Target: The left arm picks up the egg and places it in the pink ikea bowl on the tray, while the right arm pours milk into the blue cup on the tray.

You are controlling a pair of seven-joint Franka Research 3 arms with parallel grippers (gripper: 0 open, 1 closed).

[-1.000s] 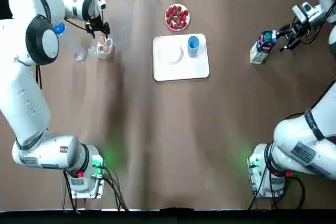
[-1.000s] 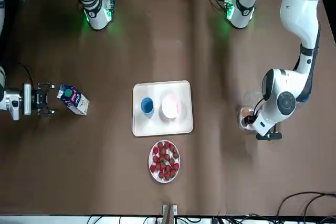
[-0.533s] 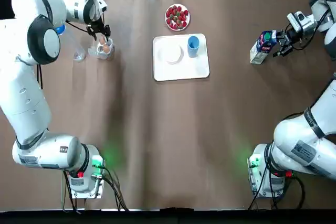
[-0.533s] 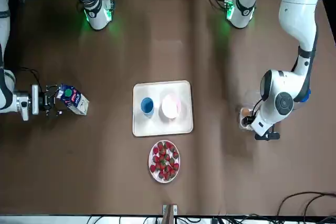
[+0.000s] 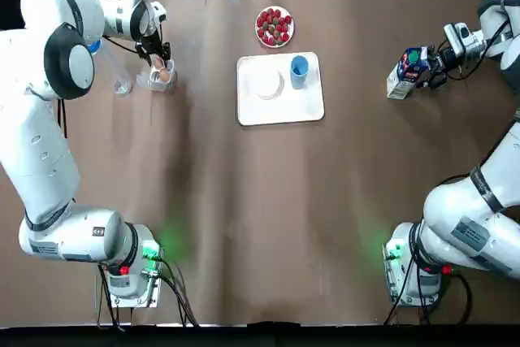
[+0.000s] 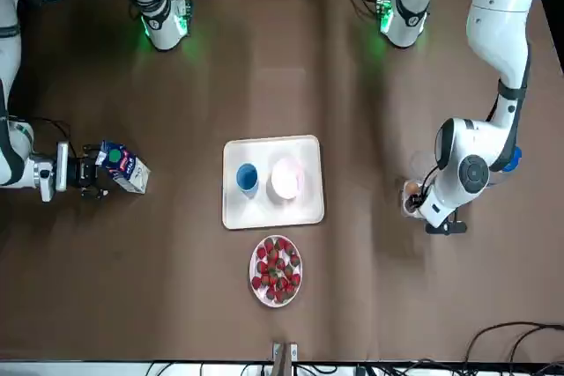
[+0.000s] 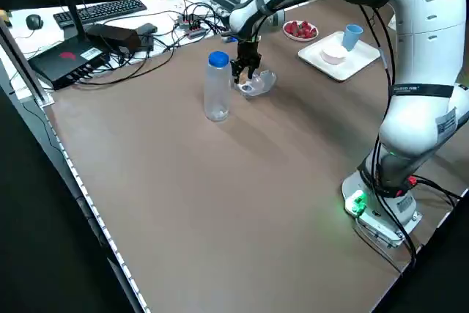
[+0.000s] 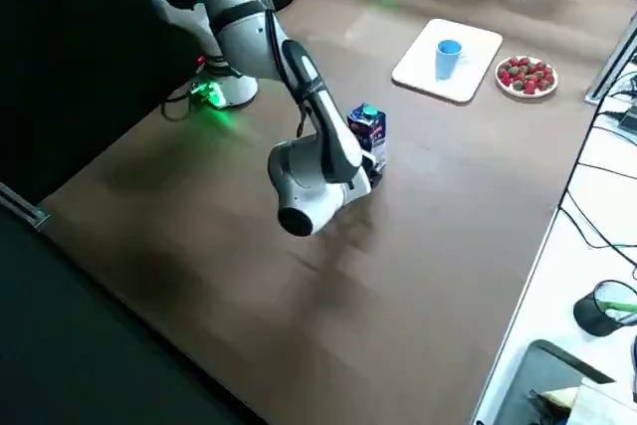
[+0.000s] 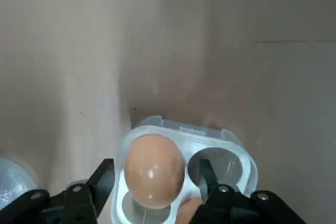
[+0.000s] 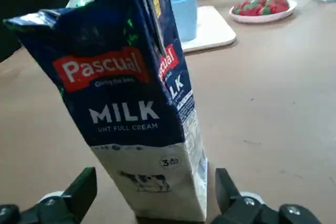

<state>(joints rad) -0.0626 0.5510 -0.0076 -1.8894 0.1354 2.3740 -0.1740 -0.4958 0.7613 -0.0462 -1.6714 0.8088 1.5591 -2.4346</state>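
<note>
While the left gripper point(image 9: 155, 174) hangs low over the clear egg holder point(image 9: 231, 156) at the robot's far left of the table point(image 5: 244, 201), note that its jaws are spread, one finger point(image 9: 105, 178) on each side of the egg point(image 9: 153, 153). You can see a thin gap at both sides, so nothing is pinched. The egg sits upright in its cup of the holder, and the neighbouring cup is bare. A clear bottle point(image 7: 218, 86) with a blue cap stands just beside the holder, on the side away from the tray. The right gripper point(image 10: 153, 179) is level with the table at the far right, and its jaws are spread as well, set around the base of the milk carton point(image 10: 131, 93) without closing on it. The carton stands upright on the table, well apart from the white tray point(image 5: 280, 111). You find the tray at the far middle of the table, with the pink bowl point(image 6: 286, 179) and the blue cup point(image 5: 299, 69) side by side on it, the cup on the robot's right. A plate of strawberries point(image 5: 275, 27) lies just beyond the tray.
</note>
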